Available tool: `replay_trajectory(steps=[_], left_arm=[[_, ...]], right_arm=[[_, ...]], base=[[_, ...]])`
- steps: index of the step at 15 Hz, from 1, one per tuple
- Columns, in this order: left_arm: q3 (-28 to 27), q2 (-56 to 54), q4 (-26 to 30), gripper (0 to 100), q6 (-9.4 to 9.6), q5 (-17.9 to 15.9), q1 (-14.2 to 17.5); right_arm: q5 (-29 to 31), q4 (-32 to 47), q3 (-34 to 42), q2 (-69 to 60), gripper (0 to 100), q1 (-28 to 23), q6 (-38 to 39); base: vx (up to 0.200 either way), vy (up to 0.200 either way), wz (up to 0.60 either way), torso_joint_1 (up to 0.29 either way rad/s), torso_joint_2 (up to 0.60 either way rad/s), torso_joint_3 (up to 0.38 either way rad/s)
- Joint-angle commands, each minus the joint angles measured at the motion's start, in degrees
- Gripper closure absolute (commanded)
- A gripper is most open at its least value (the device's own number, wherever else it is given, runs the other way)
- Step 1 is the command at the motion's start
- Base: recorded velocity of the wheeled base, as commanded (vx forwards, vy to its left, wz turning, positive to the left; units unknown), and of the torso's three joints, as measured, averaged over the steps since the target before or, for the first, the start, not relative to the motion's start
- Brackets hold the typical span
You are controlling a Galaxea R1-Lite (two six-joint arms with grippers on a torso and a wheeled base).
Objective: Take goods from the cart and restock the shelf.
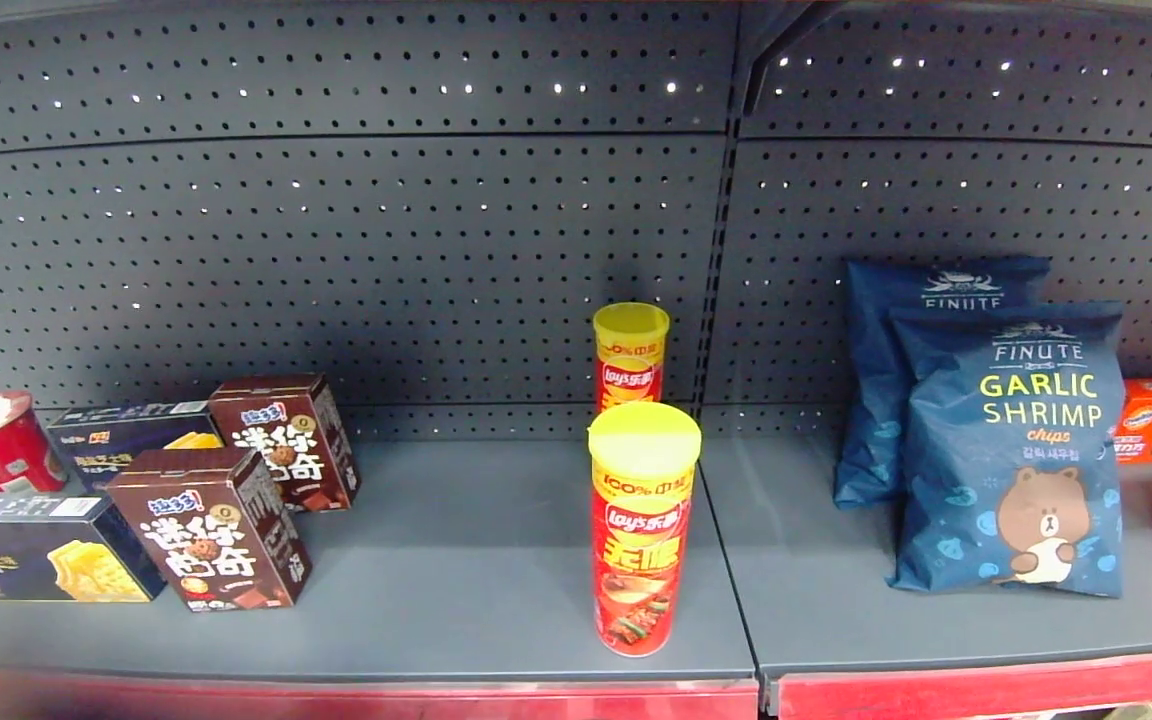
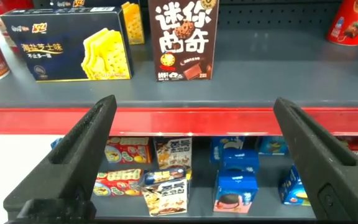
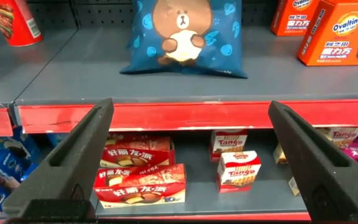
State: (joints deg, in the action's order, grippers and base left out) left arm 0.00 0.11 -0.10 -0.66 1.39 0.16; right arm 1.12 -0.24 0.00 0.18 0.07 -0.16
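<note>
Two chip cans (image 1: 642, 530) stand mid frame on shelf (image 1: 456, 560). Boxes (image 1: 206, 525) lower left, blue bags (image 1: 1011, 450) right. My left pincer (image 2: 194, 102) and right pincer (image 3: 190, 104) both spread wide, empty. I think lots left to restock: big gaps on shelf.

The shelf (image 1: 466, 570) has open room between the brown boxes (image 1: 211, 530) and chip cans (image 1: 641, 530).

Left hand (image 2: 194, 106) spread wide, empty, right hand (image 3: 190, 106) likewise
</note>
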Motion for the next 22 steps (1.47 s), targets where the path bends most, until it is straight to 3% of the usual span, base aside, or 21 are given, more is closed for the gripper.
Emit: replay_trajectory(steps=[1,16,18,22], left_arm=[[0.0,-0.1,0.0,0,-0.13,0.1,0.0],[0.0,-0.1,-0.1,0,-0.22,0.1,0.0],[0.0,-0.1,0.0,0,-0.22,0.1,0.0],[0.0,-0.1,0.0,0,-0.22,0.1,0.0]], right_arm=[[0.0,0.0,0.0,0.1,0,0.0,0.0],[-0.1,0.0,0.0,0.1,0,0.0,0.0],[-0.1,0.0,0.0,0.1,0,0.0,-0.1],[-0.1,0.0,0.0,0.1,0,0.0,-0.1]], base=[[-0.200,0.000,0.00,0.002,0.00,0.002],[-0.013,0.000,0.00,0.002,0.00,0.000],[0.000,0.000,-0.60,0.000,0.00,0.005],[0.000,0.000,0.00,0.000,0.00,0.000]])
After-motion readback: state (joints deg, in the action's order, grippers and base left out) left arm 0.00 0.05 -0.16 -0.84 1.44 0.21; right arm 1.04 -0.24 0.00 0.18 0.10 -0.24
